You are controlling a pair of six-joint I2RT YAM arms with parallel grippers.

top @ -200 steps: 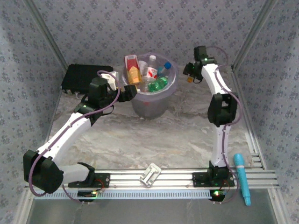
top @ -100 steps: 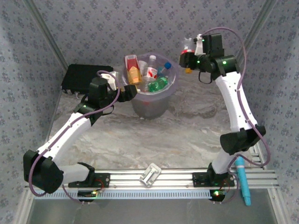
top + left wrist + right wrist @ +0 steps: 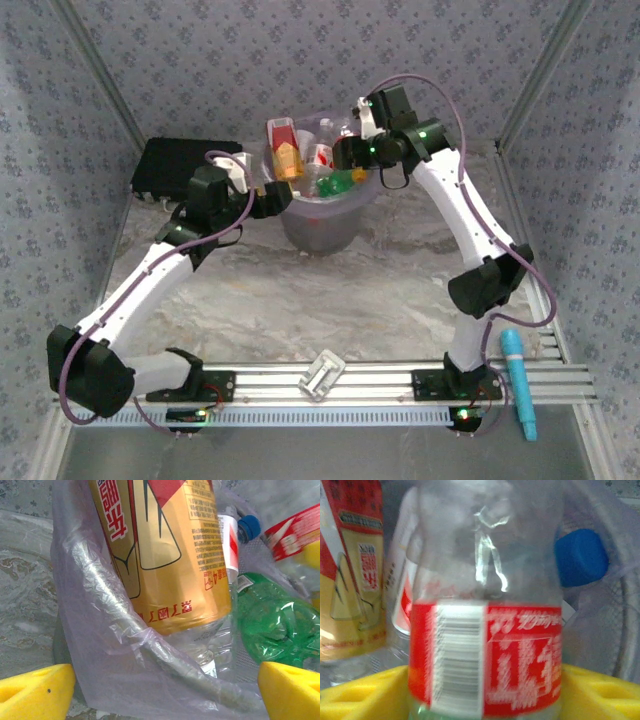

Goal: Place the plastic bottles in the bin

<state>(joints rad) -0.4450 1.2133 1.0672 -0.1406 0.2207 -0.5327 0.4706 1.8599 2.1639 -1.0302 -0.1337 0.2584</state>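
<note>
One clear red-labelled bottle (image 3: 485, 630) sits between the yellow fingers of the right gripper (image 3: 347, 155), poised over the bin (image 3: 320, 228) toward its one o'clock rim. In the wrist view the bottle's long axis runs six to twelve o'clock, across the jaws. We cannot tell whether the jaws pinch it or stand loose. We judge the drop falls to the right arm. The left gripper (image 3: 278, 198) hangs spread wide at the nine o'clock rim. Inside the bin lie an orange bottle (image 3: 170, 555), a green bottle (image 3: 275, 625) and a blue-capped bottle (image 3: 580, 557).
</note>
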